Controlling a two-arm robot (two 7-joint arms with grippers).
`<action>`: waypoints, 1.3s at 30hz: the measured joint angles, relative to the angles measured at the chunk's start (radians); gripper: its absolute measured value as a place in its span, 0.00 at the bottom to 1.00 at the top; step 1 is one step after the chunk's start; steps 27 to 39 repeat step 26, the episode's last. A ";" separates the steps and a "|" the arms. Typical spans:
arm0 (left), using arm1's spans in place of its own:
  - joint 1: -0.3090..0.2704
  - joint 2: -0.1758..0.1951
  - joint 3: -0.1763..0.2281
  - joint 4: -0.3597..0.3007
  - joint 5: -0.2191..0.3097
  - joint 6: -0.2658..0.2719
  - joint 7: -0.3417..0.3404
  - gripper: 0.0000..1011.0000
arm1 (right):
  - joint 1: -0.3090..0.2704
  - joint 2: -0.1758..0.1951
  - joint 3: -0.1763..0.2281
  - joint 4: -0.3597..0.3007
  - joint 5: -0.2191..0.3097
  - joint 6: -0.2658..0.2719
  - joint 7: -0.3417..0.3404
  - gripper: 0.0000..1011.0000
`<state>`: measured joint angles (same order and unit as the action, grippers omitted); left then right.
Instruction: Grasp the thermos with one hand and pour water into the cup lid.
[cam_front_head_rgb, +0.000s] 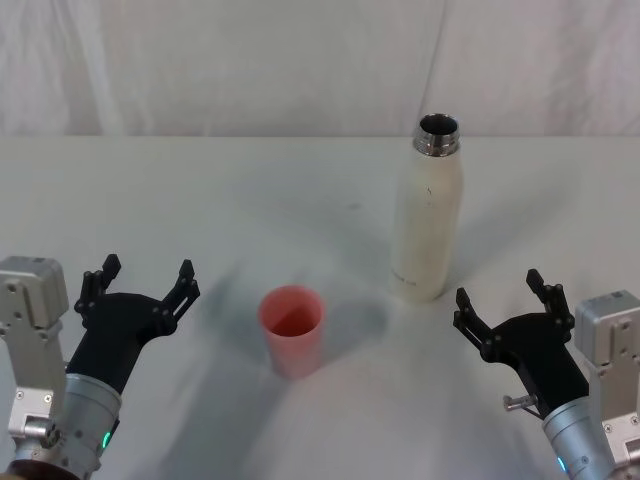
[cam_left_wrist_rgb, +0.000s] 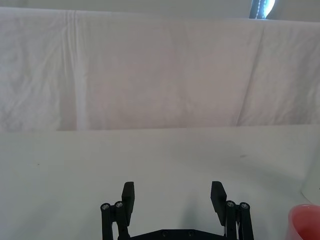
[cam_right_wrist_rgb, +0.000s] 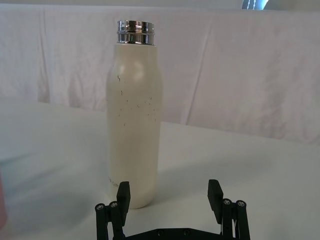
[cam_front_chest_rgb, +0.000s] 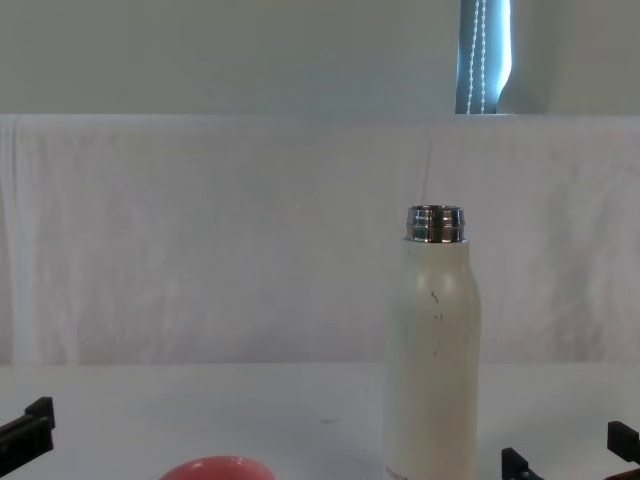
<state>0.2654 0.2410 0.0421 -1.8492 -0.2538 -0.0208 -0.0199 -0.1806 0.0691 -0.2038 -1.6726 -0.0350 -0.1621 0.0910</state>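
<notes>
The cream-white thermos (cam_front_head_rgb: 430, 215) stands upright and uncapped on the table, right of centre, its steel neck open; it also rises in the chest view (cam_front_chest_rgb: 432, 350) and the right wrist view (cam_right_wrist_rgb: 134, 120). The pink cup lid (cam_front_head_rgb: 292, 328) stands mouth up left of it, nearer me; its rim shows in the chest view (cam_front_chest_rgb: 218, 468) and the left wrist view (cam_left_wrist_rgb: 305, 222). My right gripper (cam_front_head_rgb: 503, 295) is open, just in front and right of the thermos, apart from it. My left gripper (cam_front_head_rgb: 143, 276) is open, left of the cup lid, holding nothing.
A white cloth hangs as a backdrop (cam_front_chest_rgb: 200, 240) behind the table. Bare table surface lies between the cup lid and the thermos and across the far left.
</notes>
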 joint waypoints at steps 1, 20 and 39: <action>0.000 0.000 0.000 0.000 0.000 0.000 0.000 0.99 | 0.000 0.000 0.000 0.000 0.000 0.000 0.000 0.99; 0.000 0.000 0.000 0.000 0.000 0.000 0.000 0.99 | 0.000 0.000 0.000 0.000 0.000 0.000 0.000 0.99; 0.000 0.000 0.000 0.000 0.000 0.000 0.000 0.99 | 0.000 0.000 0.000 0.000 0.000 0.000 0.000 0.99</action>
